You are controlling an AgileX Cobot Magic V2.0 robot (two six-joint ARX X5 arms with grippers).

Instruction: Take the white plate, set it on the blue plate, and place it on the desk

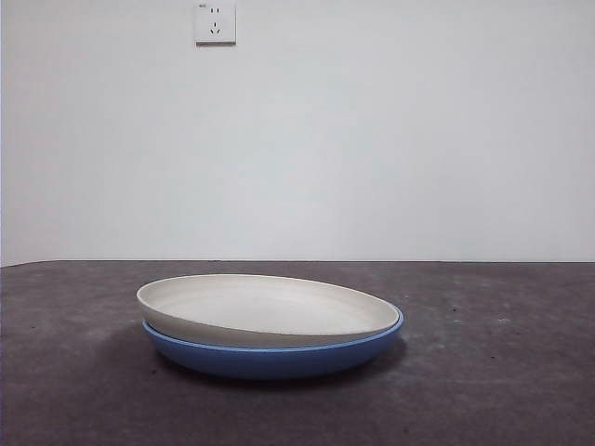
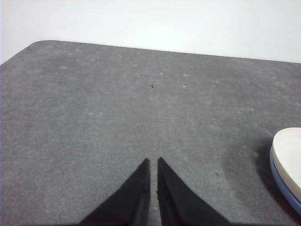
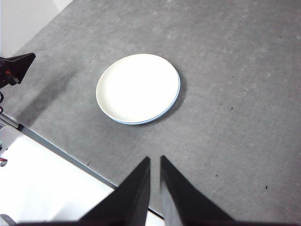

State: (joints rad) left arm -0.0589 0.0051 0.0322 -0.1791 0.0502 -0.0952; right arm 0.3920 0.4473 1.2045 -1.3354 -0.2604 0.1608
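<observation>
The white plate (image 1: 265, 308) rests slightly tilted inside the blue plate (image 1: 274, 358) on the desk (image 1: 493, 372). From the right wrist view the white plate (image 3: 137, 87) covers nearly all of the blue plate (image 3: 175, 96), which shows only as a thin rim. My right gripper (image 3: 155, 162) hangs high above the desk, shut and empty, well back from the stack. My left gripper (image 2: 154, 164) is shut and empty over bare desk (image 2: 117, 103), with the white plate (image 2: 289, 155) and blue plate (image 2: 282, 186) off to one side.
A wall socket (image 1: 215, 22) sits high on the white wall behind. The desk's front edge (image 3: 56, 149) runs near the stack in the right wrist view, with the other arm's dark tip (image 3: 16, 66) beyond it.
</observation>
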